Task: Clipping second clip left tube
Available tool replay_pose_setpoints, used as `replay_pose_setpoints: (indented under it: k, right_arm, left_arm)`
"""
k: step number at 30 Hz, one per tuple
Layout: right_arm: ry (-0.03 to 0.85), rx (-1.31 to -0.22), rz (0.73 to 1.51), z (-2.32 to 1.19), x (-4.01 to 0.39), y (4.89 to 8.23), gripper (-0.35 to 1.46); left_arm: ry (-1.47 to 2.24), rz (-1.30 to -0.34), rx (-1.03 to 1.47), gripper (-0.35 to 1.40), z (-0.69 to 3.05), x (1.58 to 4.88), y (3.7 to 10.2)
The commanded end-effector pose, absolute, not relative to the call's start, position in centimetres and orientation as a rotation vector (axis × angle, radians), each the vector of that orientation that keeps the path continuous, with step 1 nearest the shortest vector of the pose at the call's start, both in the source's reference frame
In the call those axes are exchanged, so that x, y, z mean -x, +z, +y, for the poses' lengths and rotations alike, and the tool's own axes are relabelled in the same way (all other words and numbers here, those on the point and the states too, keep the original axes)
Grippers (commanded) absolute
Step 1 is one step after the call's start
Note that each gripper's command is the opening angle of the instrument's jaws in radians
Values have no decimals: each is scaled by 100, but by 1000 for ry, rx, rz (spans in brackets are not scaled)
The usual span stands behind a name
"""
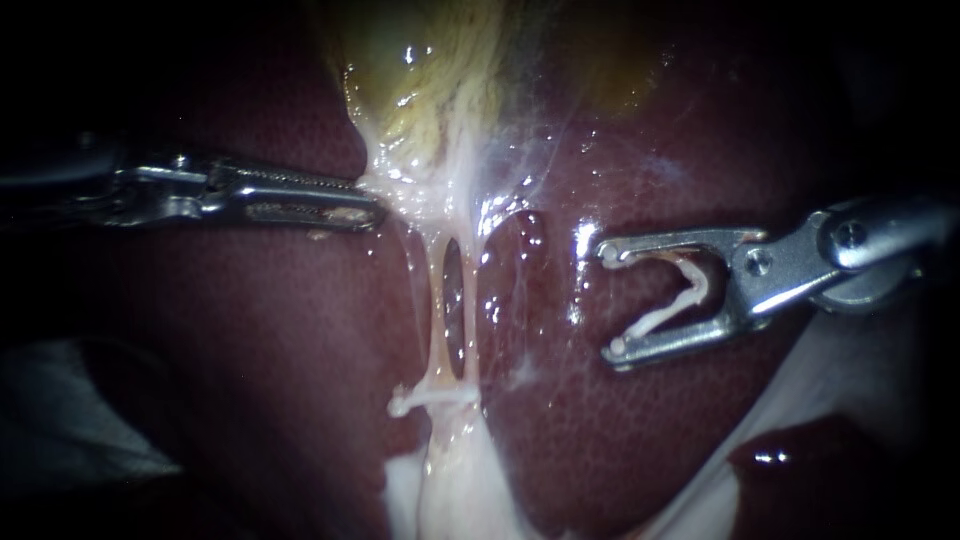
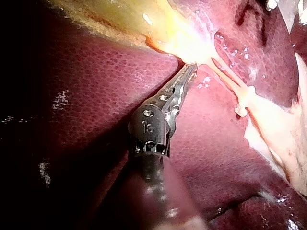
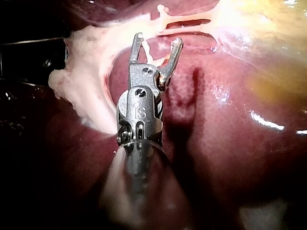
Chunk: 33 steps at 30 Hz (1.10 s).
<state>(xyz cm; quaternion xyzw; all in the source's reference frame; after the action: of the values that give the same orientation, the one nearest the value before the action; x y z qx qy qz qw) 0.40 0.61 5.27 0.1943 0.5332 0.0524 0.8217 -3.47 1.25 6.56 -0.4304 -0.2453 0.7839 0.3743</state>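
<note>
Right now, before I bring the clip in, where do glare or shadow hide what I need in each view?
Endoscope view: glints dot the wet liver beside the tubes, while the loaded clip in the right instrument is free of glare. Left wrist view: glare swallows the tissue at the tip of the left instrument. Right wrist view: a shadow darkens the liver beside the jaws.

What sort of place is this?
Likely a surgical bench: the left instrument grips tissue by the yellowish gallbladder over dark liver; the right instrument holds a white clip between its jaws.
</note>
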Motion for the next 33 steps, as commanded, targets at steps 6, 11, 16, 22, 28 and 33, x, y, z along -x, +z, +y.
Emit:
replay_pose_setpoints:
  k: [6,11,16,22,28,33]
  right_arm:
    - [112,-414,1135,61,-40,527,49]
    - [112,-413,1135,61,-40,527,49]
    - [112,-414,1135,60,-39,527,49]
    - [108,-418,1137,60,-40,527,49]
    - [97,-431,1136,49,-56,531,48]
    - [165,-492,1130,35,-80,540,48]
  left_arm:
    - [2006,-642,1098,-35,130,339,641]
    - [1984,-649,1120,-35,135,327,617]
    - [1966,-656,1145,-35,139,313,591]
    - [1952,-651,1166,-35,141,307,574]
    - [1954,-641,1170,-35,139,315,575]
    - [1954,-637,1170,-35,137,319,577]
